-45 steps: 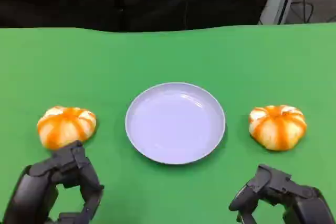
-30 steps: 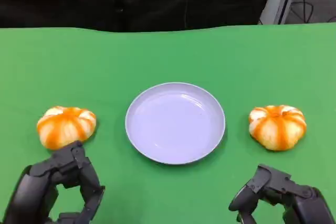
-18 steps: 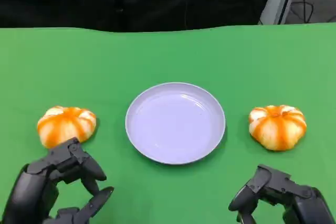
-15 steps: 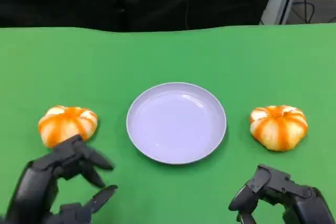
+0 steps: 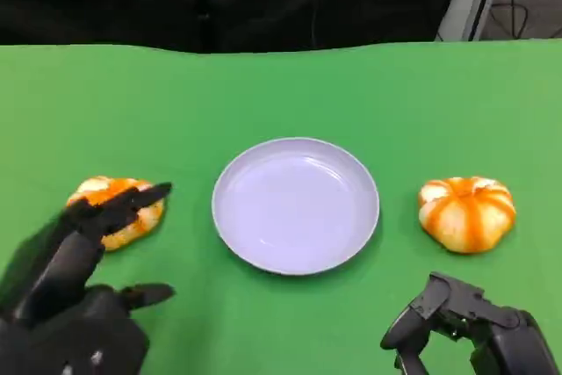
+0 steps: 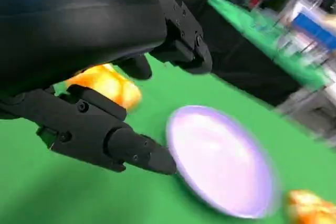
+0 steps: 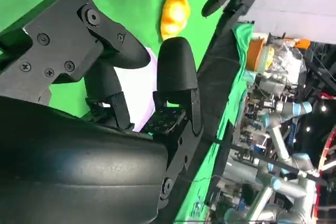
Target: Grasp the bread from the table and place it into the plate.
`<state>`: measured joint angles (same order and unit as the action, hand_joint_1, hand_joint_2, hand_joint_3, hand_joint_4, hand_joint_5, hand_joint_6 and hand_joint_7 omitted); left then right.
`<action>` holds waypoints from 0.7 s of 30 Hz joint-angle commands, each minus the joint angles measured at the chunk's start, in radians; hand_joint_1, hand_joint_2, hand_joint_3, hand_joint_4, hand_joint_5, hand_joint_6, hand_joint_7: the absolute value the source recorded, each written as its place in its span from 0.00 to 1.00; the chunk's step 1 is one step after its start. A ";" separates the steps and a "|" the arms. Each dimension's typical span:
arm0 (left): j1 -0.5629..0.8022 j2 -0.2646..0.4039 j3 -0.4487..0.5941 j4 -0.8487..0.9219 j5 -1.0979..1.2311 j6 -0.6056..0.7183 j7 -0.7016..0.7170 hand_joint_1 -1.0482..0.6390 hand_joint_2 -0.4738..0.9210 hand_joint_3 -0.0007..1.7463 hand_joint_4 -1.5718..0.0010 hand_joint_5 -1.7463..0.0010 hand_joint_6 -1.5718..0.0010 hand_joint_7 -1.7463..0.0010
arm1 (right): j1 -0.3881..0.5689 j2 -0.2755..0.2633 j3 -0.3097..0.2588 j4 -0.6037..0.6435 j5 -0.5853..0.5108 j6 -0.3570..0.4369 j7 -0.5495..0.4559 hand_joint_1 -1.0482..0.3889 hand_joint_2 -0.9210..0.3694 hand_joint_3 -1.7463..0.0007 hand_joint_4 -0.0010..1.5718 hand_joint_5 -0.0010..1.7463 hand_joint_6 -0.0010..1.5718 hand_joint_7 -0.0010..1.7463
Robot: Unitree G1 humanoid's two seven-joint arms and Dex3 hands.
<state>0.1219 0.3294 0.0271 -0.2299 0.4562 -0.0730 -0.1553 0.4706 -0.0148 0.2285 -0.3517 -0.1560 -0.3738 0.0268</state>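
Left hand (image 5: pixel 75 305) nearest, fingers spread, holding nothing, reaching over left bread (image 5: pixel 123 217); judgement: lower around bun's sides, close gently, soft crust squashes. Right hand (image 5: pixel 465 331) curled in, empty, low near table edge. Plate (image 5: pixel 296 206) mid-table: round, smooth, pale lilac, shallow rim. Right bread (image 5: pixel 466 212) beyond right hand, domed, orange-striped, glossy. Table (image 5: pixel 281 94) matte green cloth.
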 commanded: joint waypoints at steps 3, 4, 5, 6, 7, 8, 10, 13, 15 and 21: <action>-0.204 0.128 -0.105 0.186 0.239 0.067 0.021 0.31 0.99 0.00 1.00 0.88 0.89 0.99 | 0.007 0.005 0.010 0.000 -0.014 0.005 -0.016 0.68 0.42 0.27 0.44 0.93 0.48 0.75; -0.236 0.137 -0.125 0.224 0.277 0.078 0.031 0.30 0.98 0.00 1.00 0.91 0.90 0.99 | 0.007 0.006 0.012 0.000 -0.020 0.003 -0.020 0.68 0.43 0.27 0.44 0.93 0.49 0.75; -0.253 0.136 -0.137 0.245 0.293 0.087 0.039 0.30 0.98 0.00 1.00 0.92 0.90 0.99 | 0.008 0.006 0.013 -0.001 -0.024 0.003 -0.022 0.68 0.43 0.27 0.44 0.93 0.49 0.75; -0.269 0.134 -0.150 0.267 0.309 0.096 0.047 0.30 0.98 0.00 1.00 0.94 0.91 0.99 | 0.009 0.006 0.015 -0.003 -0.027 0.006 -0.024 0.68 0.43 0.27 0.44 0.93 0.49 0.75; -0.283 0.133 -0.161 0.286 0.320 0.104 0.053 0.29 0.98 0.00 1.00 0.95 0.91 1.00 | 0.011 0.007 0.016 -0.006 -0.028 0.008 -0.024 0.68 0.43 0.27 0.44 0.92 0.49 0.75; -0.293 0.132 -0.170 0.300 0.327 0.111 0.057 0.29 0.98 0.00 1.00 0.96 0.92 1.00 | 0.012 0.007 0.018 -0.008 -0.029 0.011 -0.025 0.68 0.43 0.27 0.44 0.92 0.49 0.75; -0.318 0.129 -0.189 0.332 0.340 0.128 0.057 0.28 0.99 0.00 1.00 0.97 0.93 1.00 | 0.012 0.008 0.020 -0.011 -0.028 0.013 -0.026 0.68 0.43 0.26 0.44 0.92 0.49 0.75; -0.329 0.132 -0.203 0.346 0.340 0.139 0.061 0.28 0.99 0.00 1.00 0.98 0.93 1.00 | 0.013 0.007 0.021 -0.012 -0.028 0.014 -0.027 0.68 0.43 0.26 0.44 0.92 0.49 0.75; -0.331 0.134 -0.207 0.347 0.338 0.142 0.063 0.28 0.99 0.00 1.00 0.98 0.93 1.00 | 0.013 0.007 0.021 -0.013 -0.028 0.016 -0.027 0.68 0.43 0.26 0.44 0.93 0.49 0.75; -0.469 0.101 -0.291 0.577 0.382 0.187 0.056 0.28 0.99 0.00 0.98 0.97 0.92 1.00 | 0.018 0.007 0.023 -0.018 -0.020 0.024 -0.024 0.68 0.44 0.26 0.45 0.92 0.49 0.75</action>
<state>-0.2568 0.4413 -0.2213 0.2048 0.8108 0.0737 -0.1011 0.4817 -0.0035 0.2554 -0.3594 -0.1870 -0.3573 0.0078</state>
